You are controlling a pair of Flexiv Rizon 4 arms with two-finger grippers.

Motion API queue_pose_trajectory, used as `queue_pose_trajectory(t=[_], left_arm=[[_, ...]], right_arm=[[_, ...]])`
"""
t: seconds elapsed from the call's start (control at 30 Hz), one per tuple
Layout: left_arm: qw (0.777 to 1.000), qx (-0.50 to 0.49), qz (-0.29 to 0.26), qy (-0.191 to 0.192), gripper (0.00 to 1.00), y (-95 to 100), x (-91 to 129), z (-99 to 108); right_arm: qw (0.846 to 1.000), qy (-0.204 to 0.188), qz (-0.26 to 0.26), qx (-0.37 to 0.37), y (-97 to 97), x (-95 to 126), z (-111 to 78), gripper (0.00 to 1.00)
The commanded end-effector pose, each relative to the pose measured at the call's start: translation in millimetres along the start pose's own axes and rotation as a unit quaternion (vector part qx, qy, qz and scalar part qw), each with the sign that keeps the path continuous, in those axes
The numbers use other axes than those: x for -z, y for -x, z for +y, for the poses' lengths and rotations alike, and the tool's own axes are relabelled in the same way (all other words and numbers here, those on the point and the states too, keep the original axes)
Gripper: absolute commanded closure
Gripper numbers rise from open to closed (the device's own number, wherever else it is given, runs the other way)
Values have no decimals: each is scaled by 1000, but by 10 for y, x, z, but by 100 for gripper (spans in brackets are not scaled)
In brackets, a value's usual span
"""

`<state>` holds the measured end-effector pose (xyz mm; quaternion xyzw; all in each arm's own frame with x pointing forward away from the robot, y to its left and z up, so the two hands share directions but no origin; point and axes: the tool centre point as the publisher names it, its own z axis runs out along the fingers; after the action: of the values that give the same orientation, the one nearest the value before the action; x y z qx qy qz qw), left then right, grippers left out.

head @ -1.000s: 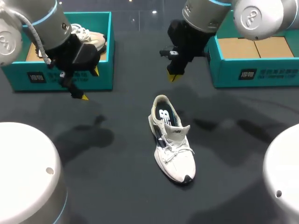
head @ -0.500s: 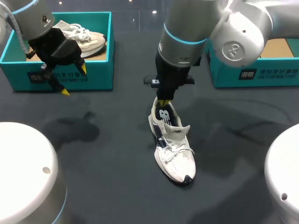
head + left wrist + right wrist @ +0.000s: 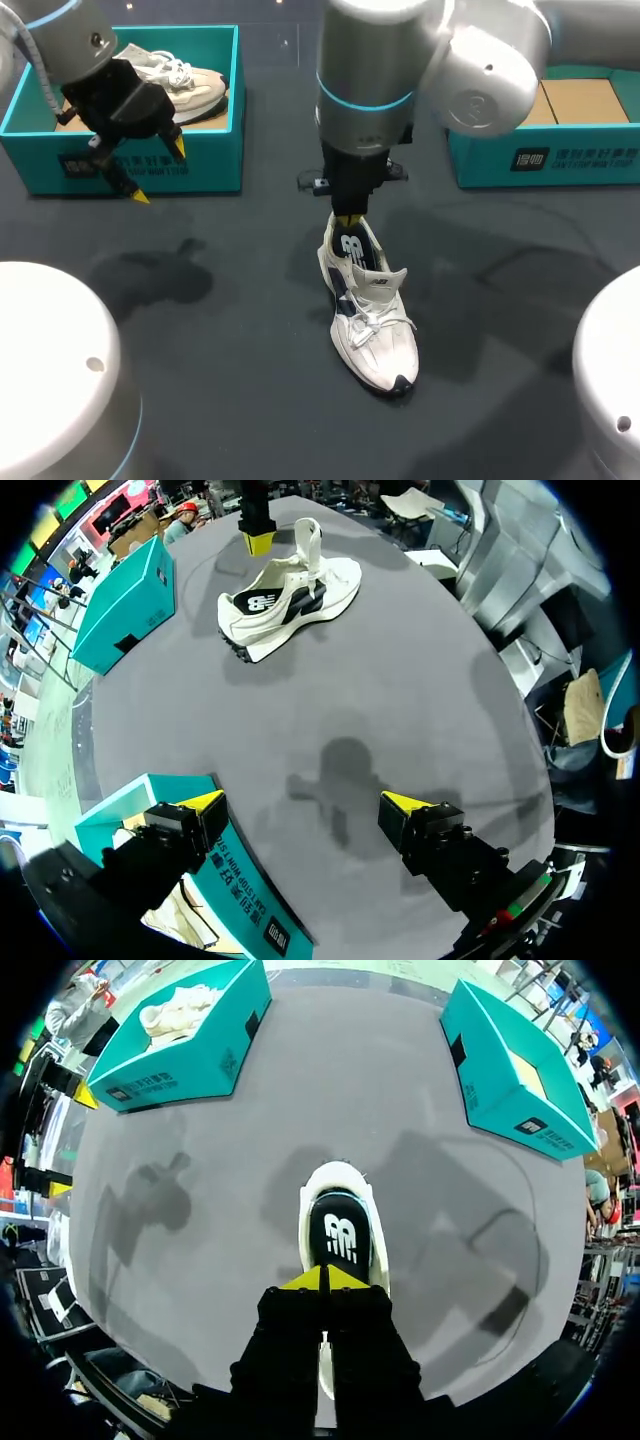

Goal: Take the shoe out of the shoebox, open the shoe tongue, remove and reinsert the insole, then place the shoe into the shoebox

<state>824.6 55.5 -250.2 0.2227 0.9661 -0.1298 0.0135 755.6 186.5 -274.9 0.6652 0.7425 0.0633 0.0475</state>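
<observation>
A white and navy shoe (image 3: 368, 310) lies in the middle of the table, its toe toward the near edge and its tongue (image 3: 379, 282) raised. The dark insole (image 3: 340, 1234) shows in its heel opening. My right gripper (image 3: 347, 219) is shut with nothing in it, its tips just over the heel end of the shoe (image 3: 340, 1192); contact cannot be told. My left gripper (image 3: 157, 172) hangs open and empty before the left teal shoebox (image 3: 210, 165). In the left wrist view the gripper (image 3: 305, 801) faces bare table, with the shoe (image 3: 290, 595) far ahead.
The left shoebox (image 3: 205, 1055) holds a second pale shoe (image 3: 180, 78). Another teal shoebox (image 3: 560, 155) with a cardboard floor stands at the back right. Dark table surface lies around the shoe. White robot bases fill the near corners.
My right arm swung left and down from beside the right box until its shut tips came over the shoe's heel. My left arm drew back toward the left box, then stayed still.
</observation>
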Motion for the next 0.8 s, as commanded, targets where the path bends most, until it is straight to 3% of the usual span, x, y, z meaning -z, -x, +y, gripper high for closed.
queue_pose_trajectory(t=[0.03, 0.07, 0.57, 0.8], left_arm=[[1000, 0, 1, 1, 0, 0, 5, 2], [1000, 0, 1, 1, 0, 0, 5, 2], [1000, 0, 1, 1, 0, 0, 5, 2], [1000, 0, 1, 1, 0, 0, 5, 2]], right_arm=[[998, 19, -51, -14, -32, -276, -29, 100], [996, 10, -83, -24, -16, -363, -19, 100], [997, 11, -73, -13, 23, -457, -5, 100], [993, 20, -117, -7, 126, -655, -9, 100]])
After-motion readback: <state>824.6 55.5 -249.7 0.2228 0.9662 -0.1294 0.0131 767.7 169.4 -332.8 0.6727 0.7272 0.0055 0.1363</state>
